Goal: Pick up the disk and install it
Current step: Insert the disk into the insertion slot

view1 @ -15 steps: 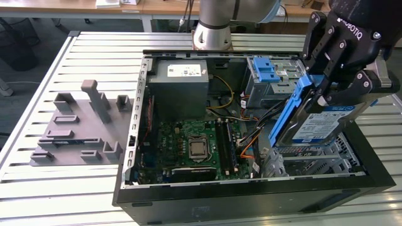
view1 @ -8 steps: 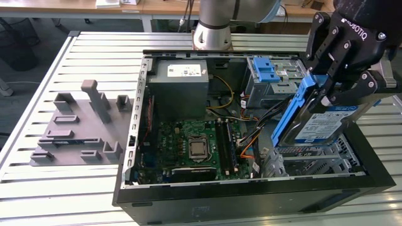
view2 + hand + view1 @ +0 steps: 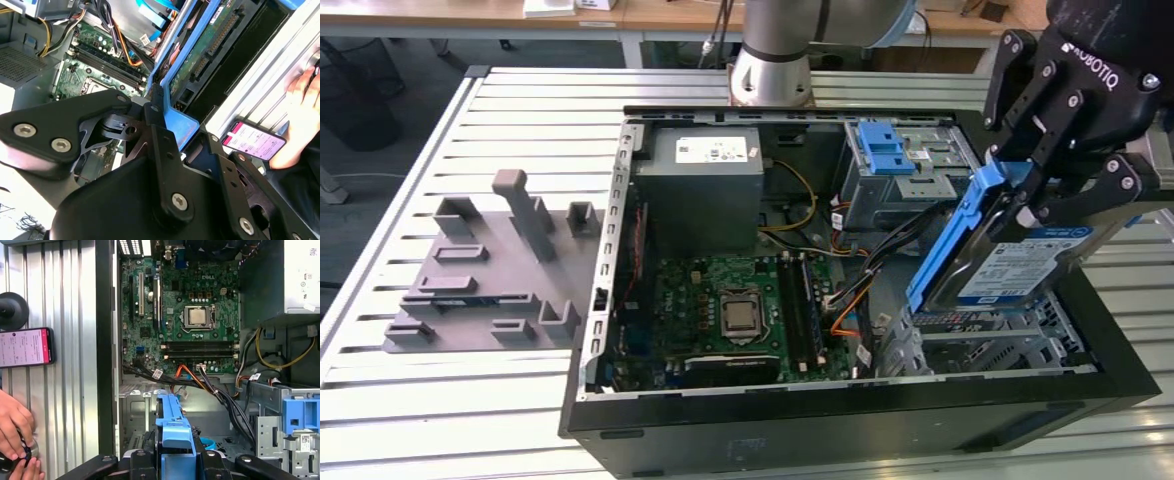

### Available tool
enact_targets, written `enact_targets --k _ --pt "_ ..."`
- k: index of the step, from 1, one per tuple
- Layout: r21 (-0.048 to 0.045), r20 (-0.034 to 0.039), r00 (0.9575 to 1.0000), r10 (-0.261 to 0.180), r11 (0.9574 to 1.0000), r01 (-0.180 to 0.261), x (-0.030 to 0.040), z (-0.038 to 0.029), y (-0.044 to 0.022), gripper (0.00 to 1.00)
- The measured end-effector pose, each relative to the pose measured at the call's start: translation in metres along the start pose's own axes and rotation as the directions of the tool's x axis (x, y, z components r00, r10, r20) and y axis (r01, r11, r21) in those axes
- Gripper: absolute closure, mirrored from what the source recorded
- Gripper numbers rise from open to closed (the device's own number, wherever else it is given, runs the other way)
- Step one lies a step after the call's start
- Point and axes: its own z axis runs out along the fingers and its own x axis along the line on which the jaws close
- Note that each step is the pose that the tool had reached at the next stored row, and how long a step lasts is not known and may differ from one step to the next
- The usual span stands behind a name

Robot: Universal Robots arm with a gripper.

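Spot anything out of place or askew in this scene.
The disk hangs tilted in the hand above the open case, not yet seated. A stray phone lies on the table beside the case.

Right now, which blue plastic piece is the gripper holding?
The blue bracket framing the disk, clamped in the gripper above the case. The other, the latch on the silver cage, sits untouched.
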Motion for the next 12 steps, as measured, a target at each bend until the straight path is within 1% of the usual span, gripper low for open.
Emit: enact_targets --k 6,12 --pt "0.0000 0.0000 1.0000 0.000 1.0000 0.000 0.0022 0.0028 -0.0023 0.64" --pt "0.0000 0.0000 1.0000 0.000 1.0000 0.000 0.0049 0.0049 -0.0028 0.64"
